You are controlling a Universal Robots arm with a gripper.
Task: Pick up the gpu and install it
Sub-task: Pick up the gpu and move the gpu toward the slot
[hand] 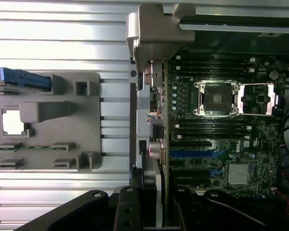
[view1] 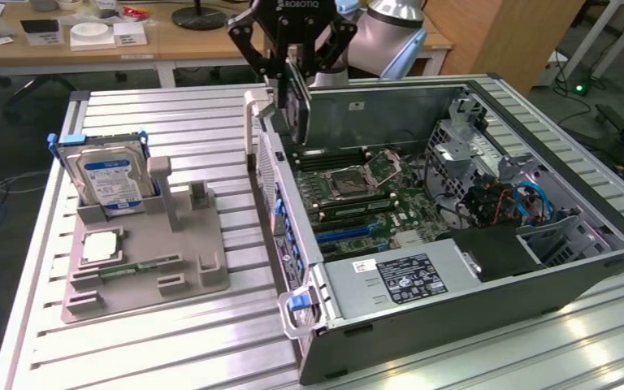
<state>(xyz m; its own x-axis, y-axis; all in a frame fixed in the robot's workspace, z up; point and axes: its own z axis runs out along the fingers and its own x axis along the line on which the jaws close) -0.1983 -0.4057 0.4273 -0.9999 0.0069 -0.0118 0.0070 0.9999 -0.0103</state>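
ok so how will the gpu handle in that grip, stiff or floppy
Probably stiff: the gpu hangs straight from the pincer with no sag. Likely light, being a thin card. Held by its upper end only, it may twist if its lower edge catches the case.

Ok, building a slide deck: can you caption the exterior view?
Gripper holding the gpu upright above the open computer case, next to a grey fixture carrying a hard drive.

light: bright, overhead | glare: slatted table (hand: 62, 48) (washed white) | shadows: soft
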